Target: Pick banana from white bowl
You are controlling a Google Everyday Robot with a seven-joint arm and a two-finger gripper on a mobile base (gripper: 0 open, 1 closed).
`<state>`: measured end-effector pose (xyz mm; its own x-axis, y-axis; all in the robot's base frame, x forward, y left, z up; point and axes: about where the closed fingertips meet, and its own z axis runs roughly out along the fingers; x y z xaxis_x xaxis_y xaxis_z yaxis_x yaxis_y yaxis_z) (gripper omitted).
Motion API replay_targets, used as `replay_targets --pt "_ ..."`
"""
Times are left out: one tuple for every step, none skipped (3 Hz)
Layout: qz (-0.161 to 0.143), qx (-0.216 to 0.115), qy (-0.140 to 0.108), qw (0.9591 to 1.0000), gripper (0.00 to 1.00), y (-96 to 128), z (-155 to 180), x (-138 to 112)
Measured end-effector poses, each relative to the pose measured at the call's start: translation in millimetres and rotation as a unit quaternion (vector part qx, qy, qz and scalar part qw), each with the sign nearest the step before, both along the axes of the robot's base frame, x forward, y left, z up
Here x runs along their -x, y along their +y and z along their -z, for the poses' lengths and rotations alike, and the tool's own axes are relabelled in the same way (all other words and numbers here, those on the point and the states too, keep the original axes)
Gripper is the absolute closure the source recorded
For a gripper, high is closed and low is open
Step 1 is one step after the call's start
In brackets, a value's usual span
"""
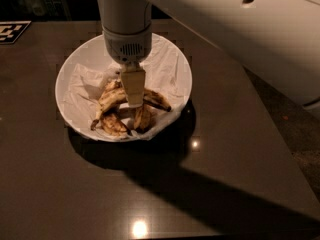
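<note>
The white bowl (62,81), lined with crumpled white paper, stands on the dark table at the upper middle of the camera view. The banana (111,99), long, curved and yellow with brown speckles, lies across the middle of the bowl, its dark tip pointing right. Two shorter, browner bananas (113,124) lie in front of it. My gripper (134,103) hangs straight down from the white arm into the bowl and reaches the middle of the long banana, hiding that part. I cannot tell whether it touches the banana.
The dark glossy table (150,194) spreads in front of the bowl. A black-and-white marker tag (11,31) lies at the far left corner. The table's right edge runs diagonally, with floor (300,139) beyond. My white arm (260,39) fills the upper right.
</note>
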<state>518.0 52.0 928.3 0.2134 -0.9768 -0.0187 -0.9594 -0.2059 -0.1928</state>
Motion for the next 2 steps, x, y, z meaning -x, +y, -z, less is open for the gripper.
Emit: replay_targets --pt "0.004 0.005 0.015 0.9999 0.33 1 14 -9" --pt "0.012 0.008 0.030 0.9995 0.32 -3 28 -18"
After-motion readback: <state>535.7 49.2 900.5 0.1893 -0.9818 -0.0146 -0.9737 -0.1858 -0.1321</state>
